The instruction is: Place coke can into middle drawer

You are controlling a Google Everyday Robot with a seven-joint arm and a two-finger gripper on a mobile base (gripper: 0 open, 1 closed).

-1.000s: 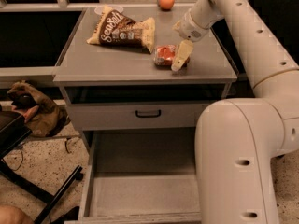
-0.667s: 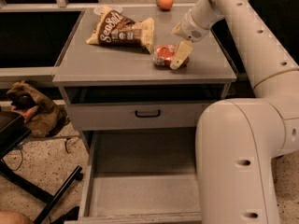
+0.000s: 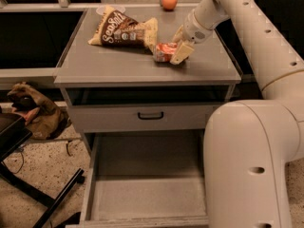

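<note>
The coke can (image 3: 164,52) is red with white markings and lies on its side on the grey cabinet top (image 3: 118,63), right of centre. My gripper (image 3: 180,44) reaches down from the upper right and is closing on the can's right end, one cream finger (image 3: 183,52) in front of it and the other behind. The can is at or barely above the top. The middle drawer (image 3: 147,194) is pulled out below, a wide shallow grey box with a bare floor.
A brown-and-cream snack bag (image 3: 124,29) lies left of the can. An orange fruit (image 3: 168,0) sits at the back edge. A closed drawer front with a black handle (image 3: 150,115) is above the open drawer. My arm's white body (image 3: 247,165) fills the lower right.
The gripper and the can have shifted together slightly up and to the left. Nothing else has moved.
</note>
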